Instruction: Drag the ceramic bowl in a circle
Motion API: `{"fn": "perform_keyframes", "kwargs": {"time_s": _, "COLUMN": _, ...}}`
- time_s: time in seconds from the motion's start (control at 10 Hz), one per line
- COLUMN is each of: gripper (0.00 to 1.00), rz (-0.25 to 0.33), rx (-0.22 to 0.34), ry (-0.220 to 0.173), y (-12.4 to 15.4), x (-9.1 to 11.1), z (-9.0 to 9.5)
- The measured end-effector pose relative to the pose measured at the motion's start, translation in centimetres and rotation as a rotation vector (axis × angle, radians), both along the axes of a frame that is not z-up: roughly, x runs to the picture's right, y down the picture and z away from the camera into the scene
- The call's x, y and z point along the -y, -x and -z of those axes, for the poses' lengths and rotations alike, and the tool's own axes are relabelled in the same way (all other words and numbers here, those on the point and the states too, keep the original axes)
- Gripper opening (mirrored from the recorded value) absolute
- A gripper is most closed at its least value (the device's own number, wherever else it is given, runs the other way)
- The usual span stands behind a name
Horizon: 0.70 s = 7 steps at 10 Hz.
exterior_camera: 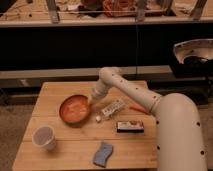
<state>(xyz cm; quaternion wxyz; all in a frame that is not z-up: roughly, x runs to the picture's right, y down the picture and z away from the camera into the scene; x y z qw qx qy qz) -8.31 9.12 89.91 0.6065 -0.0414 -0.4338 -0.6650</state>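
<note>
Arm bent over table, gripper (93, 103) at ceramic bowl (74, 108) rim, closure unclear.

Bowl look: we see the ceramic bowl (74, 108), wide, shallow, glossy orange-brown, paler speckled inside.
Pose: tilted.
Gripper: our gripper (94, 101) at its right rim.
</note>
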Motion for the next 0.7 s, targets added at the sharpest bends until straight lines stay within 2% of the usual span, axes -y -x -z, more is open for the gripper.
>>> {"fn": "perform_keyframes", "kwargs": {"time_s": 0.2, "gripper": 0.03, "rz": -0.007, "rx": -0.015, "ry": 0.001, "y": -0.8, "x": 0.5, "z": -0.2}}
{"fn": "perform_keyframes", "kwargs": {"time_s": 0.3, "gripper": 0.03, "rz": -0.025, "rx": -0.038, "ry": 0.006, "y": -2.4, "x": 0.4, "z": -0.1}}
{"fn": "perform_keyframes", "kwargs": {"time_s": 0.5, "gripper": 0.03, "rz": -0.060, "rx": -0.085, "ry": 0.018, "y": -5.2, "x": -0.2, "z": 0.3}}
{"fn": "perform_keyframes", "kwargs": {"time_s": 0.7, "gripper": 0.03, "rz": -0.113, "rx": -0.145, "ry": 0.034, "y": -9.0, "x": -2.0, "z": 1.7}}
